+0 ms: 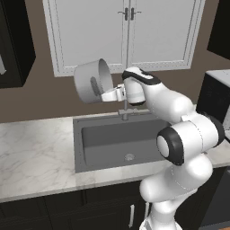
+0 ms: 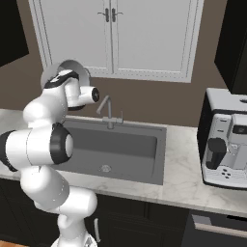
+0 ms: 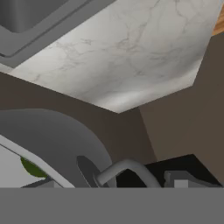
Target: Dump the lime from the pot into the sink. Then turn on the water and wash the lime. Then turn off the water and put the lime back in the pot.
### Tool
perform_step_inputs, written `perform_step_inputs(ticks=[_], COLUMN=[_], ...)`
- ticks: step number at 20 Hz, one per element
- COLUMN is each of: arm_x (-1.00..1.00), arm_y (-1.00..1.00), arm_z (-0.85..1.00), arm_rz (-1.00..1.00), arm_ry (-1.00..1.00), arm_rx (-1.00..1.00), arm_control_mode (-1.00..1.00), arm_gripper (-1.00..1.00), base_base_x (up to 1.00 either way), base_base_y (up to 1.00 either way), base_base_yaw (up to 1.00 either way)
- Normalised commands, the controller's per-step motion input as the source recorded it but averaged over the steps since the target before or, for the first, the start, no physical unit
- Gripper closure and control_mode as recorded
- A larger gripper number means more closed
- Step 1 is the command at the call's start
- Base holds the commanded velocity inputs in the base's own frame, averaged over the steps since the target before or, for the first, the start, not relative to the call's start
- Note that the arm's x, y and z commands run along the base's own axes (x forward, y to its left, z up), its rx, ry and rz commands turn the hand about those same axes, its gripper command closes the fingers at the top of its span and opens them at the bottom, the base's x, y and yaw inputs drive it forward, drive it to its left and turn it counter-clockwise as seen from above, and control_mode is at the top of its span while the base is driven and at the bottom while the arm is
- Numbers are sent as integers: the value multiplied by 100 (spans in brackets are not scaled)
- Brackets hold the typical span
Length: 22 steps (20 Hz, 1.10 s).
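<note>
The light-grey pot (image 1: 90, 81) hangs in the air, tipped on its side above the back left of the sink (image 1: 112, 141). My gripper (image 1: 109, 95) is shut on the pot's rim by a loop handle (image 3: 124, 168). In the hand view the pot's grey wall (image 3: 52, 140) fills the lower left, and the lime (image 3: 31, 167) shows as a green sliver against the pale inside near the rim. The faucet (image 2: 107, 110) stands behind the basin, just right of my hand. In the right base view the pot (image 2: 81, 72) peeks out from behind my arm.
White marble counter (image 1: 36, 152) runs on both sides of the sink. A coffee machine (image 2: 224, 144) stands on the counter at the right. A white-framed window is above the faucet. The round drain (image 1: 129, 157) lies in the basin's middle.
</note>
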Motion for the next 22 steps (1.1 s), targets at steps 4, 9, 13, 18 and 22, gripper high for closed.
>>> perform_step_inputs(ticks=[4, 9, 13, 18, 22], arm_x=[6, 0, 0, 9, 6], arm_y=[12, 6, 0, 0, 0], arm_z=[3, 10, 4, 1, 10], arm_rz=[-1, 0, 0, 0, 0], arm_ry=[28, 17, 23, 22, 12], arm_rx=[13, 16, 22, 23, 20], arm_control_mode=[-100, -100, -100, -100, -100], arm_gripper=[100, 100, 100, 100, 100], base_base_x=[0, 0, 0, 0, 0], base_base_y=[0, 0, 0, 0, 0], base_base_yaw=[0, 0, 0, 0, 0])
